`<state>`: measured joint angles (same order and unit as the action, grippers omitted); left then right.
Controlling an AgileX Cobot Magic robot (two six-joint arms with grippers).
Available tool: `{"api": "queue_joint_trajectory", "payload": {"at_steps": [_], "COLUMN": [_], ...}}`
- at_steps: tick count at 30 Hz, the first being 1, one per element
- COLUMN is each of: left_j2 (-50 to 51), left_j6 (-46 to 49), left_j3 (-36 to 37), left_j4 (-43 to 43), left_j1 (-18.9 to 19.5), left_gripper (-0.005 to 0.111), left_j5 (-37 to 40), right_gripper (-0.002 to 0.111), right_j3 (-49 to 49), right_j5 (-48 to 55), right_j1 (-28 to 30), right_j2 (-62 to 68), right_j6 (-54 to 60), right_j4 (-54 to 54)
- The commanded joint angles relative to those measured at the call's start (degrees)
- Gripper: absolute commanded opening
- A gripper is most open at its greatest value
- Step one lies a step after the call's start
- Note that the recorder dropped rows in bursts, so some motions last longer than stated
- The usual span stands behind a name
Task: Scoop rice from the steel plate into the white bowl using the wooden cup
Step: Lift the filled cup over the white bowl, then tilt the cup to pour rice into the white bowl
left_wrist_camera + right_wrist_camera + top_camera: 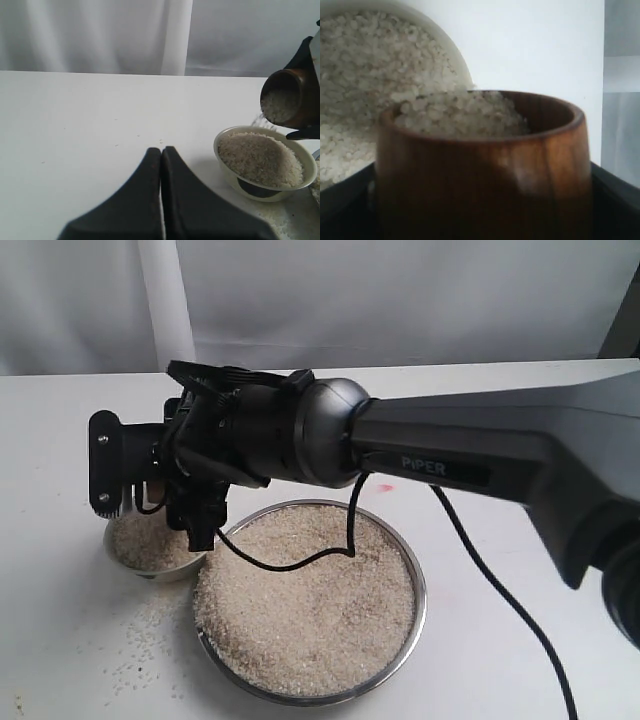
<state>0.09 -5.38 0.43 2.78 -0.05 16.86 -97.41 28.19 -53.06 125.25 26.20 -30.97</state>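
The wooden cup (288, 97) is tipped on its side just above the white bowl (260, 186), and rice (279, 106) trickles from its mouth. My right gripper (128, 478) is shut on the cup (485, 170), reaching across over the bowl (150, 568); in the exterior view the gripper hides the cup. The bowl holds a heap of rice (260, 159). The steel plate (418, 585), beside the bowl, is full of rice (310, 600). My left gripper (161, 151) is shut and holds nothing, well above the bare table some way from the bowl.
Loose grains (130, 645) lie scattered on the white table in front of the bowl. The right arm's black cable (300, 562) sags onto the plate's rice. A pale curtain (100, 35) hangs behind the table's far edge.
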Motion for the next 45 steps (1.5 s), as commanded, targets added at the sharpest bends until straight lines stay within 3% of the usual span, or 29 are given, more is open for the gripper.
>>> {"api": "queue_joint_trajectory", "payload": {"at_steps": [1, 45], "left_j2": [-0.1, -0.1], "left_j6": [-0.1, -0.1], "left_j3": [-0.4, -0.4], "left_j4": [-0.3, -0.3], "left_j1": [-0.2, -0.2], "left_gripper": [0.0, 0.0], "left_j5": [-0.6, -0.6], "right_gripper": [0.0, 0.0], "right_j3": [-0.7, -0.7], "right_j5": [-0.1, 4.9], "right_j1": [-0.5, -3.6], "right_j2": [0.2, 1.1], "right_j6": [2.3, 5.4], "right_j4": [-3.8, -35.2]}}
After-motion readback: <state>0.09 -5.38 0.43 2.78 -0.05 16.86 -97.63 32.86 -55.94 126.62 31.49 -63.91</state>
